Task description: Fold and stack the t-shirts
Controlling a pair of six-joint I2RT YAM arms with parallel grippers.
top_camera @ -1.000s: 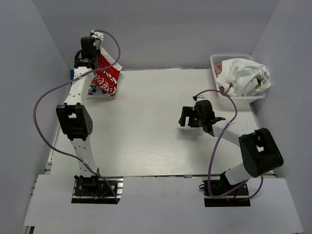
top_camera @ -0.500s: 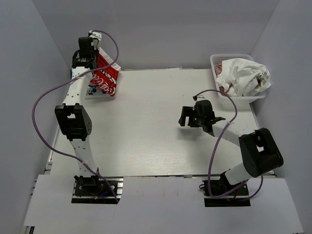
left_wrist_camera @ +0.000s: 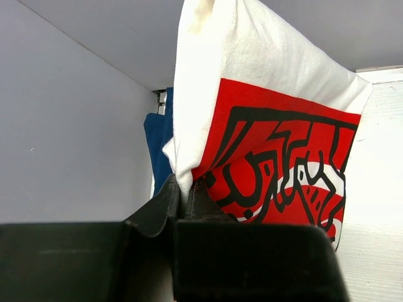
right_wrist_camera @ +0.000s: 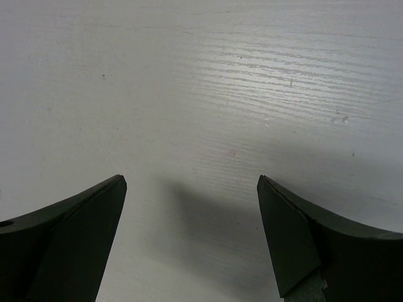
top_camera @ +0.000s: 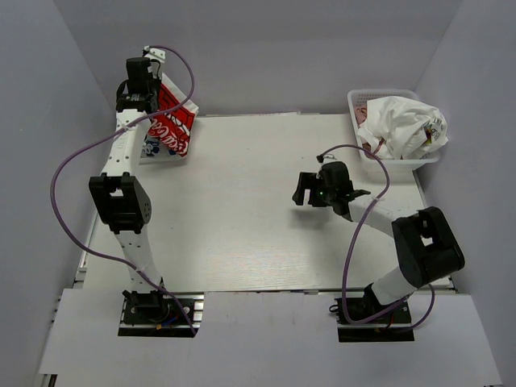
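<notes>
Seen from overhead, the left arm stretches almost straight to the far left corner of the table. There the left gripper holds up a white t-shirt with a red print, and the cloth hangs over that corner. The wrist camera on that arm shows what the overhead view cannot: the jaws are pressed together on a fold at the shirt's white edge, and the red panel with black and white line work spreads out just beyond them. It also shows a blue t-shirt behind the hanging one, close against the grey wall. From above, only a sliver of blue and white shows beside the arm.

The right arm is bent sharply at the elbow, its forearm low over the right half of the table. The right gripper points left toward the middle. Its own camera shows two dark fingers standing wide apart over bare white wood-grain board, with nothing between them but their shadow.

A white basket sits at the far right corner, heaped with crumpled white t-shirts. A scrap of pink cloth shows at its near side, well apart from the right gripper.
</notes>
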